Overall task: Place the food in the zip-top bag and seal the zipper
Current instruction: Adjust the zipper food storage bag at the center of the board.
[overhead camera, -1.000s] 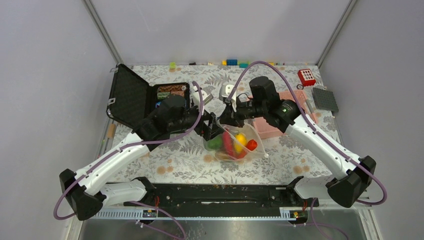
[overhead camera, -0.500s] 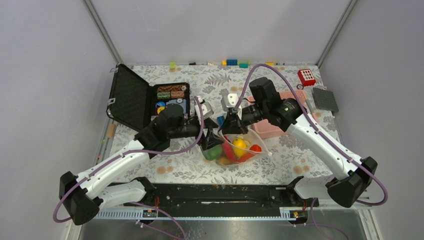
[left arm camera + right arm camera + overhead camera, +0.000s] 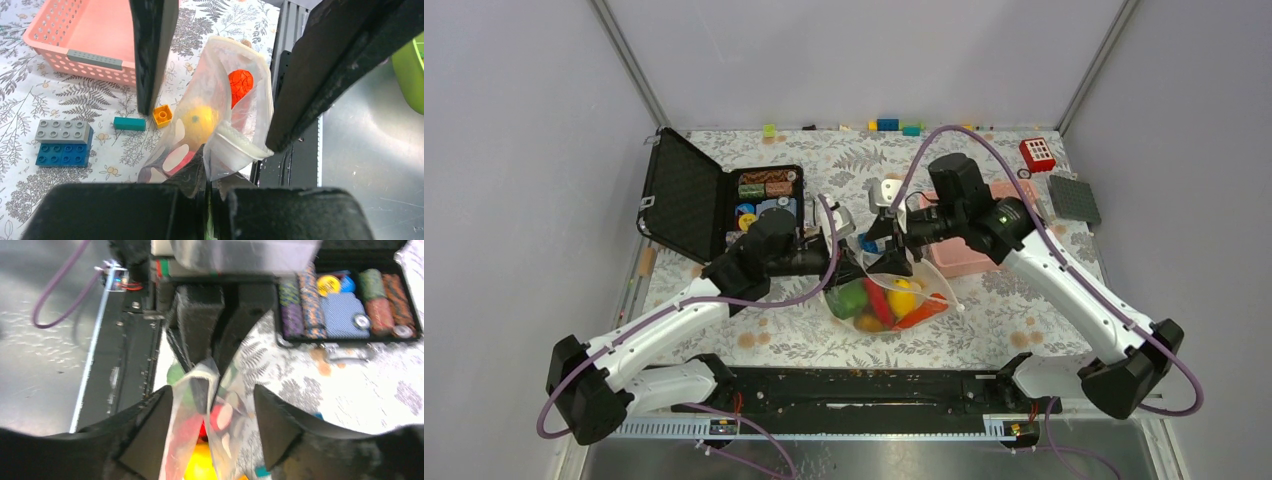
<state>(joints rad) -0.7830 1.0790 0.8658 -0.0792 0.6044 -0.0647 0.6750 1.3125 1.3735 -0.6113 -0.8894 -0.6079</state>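
Stage: food (image 3: 904, 297) was seen already inside the bag (image 3: 250, 112), so sealing was judged to be the step in hand.
Bag: its body was laid on the counter (image 3: 994, 310) just beside the basket (image 3: 964, 258), with the mouth end raised between the two arms.
Left end effector (image 3: 206, 182): it was clamped tight on the bag's mouth edge, the film pinched flat. This was judged to be an anchor, so that the edge could be kept taut.
Right end effector (image 3: 214, 390): it was spread wide with nothing gripped. Its fingers (image 3: 152, 55) were set one to each side of the bag, probably so the strip could be pinched between them.
Zipper (image 3: 237, 141): a whitish strip was seen folded beside the left grip. It did not look pressed shut, though its full length could not be made out.
Risk: the floppy film might be creased or pulled from the clamp, and food crowded near the mouth might keep the strip apart.
Bricks (image 3: 62, 142): these were left loose on the counter near the bag.
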